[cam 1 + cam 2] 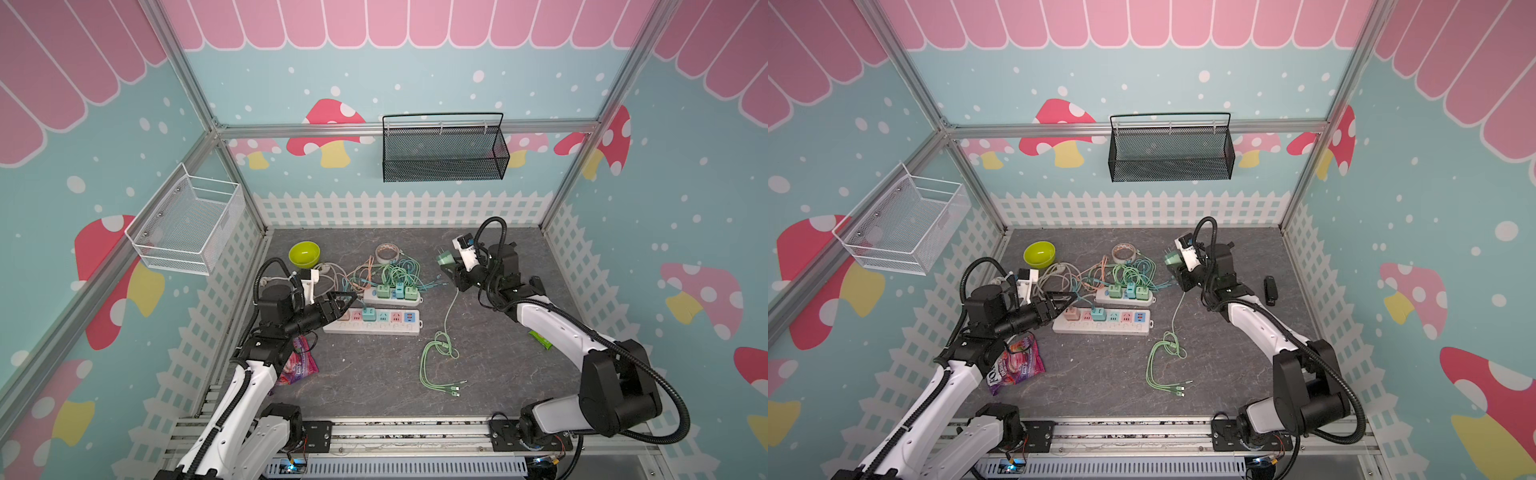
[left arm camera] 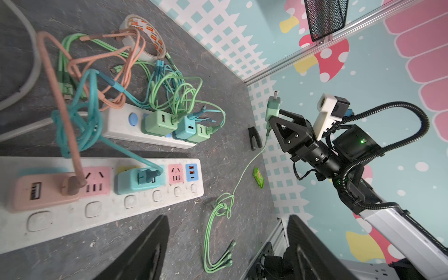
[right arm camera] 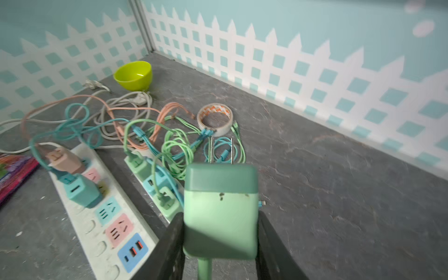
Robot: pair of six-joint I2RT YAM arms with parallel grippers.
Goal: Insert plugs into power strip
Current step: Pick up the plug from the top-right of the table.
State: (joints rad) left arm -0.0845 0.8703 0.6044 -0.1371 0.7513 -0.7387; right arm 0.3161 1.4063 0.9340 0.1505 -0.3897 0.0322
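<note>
Grey table [image 1: 498,365] | five plugs [image 2: 138,180] seated | my right gripper [image 3: 220,218] clamps sixth plug [image 3: 219,184] aloft | my left gripper [image 1: 353,297] wide, empty

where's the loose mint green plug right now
In a top view the mint green plug is clamped in the right tool, raised off the table to the right of both power strips, cable trailing down.

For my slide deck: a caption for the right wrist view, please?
Right pincer grips a mint plug, prongs ahead; a pink plug and a teal plug already sit in the colourful strip.
</note>
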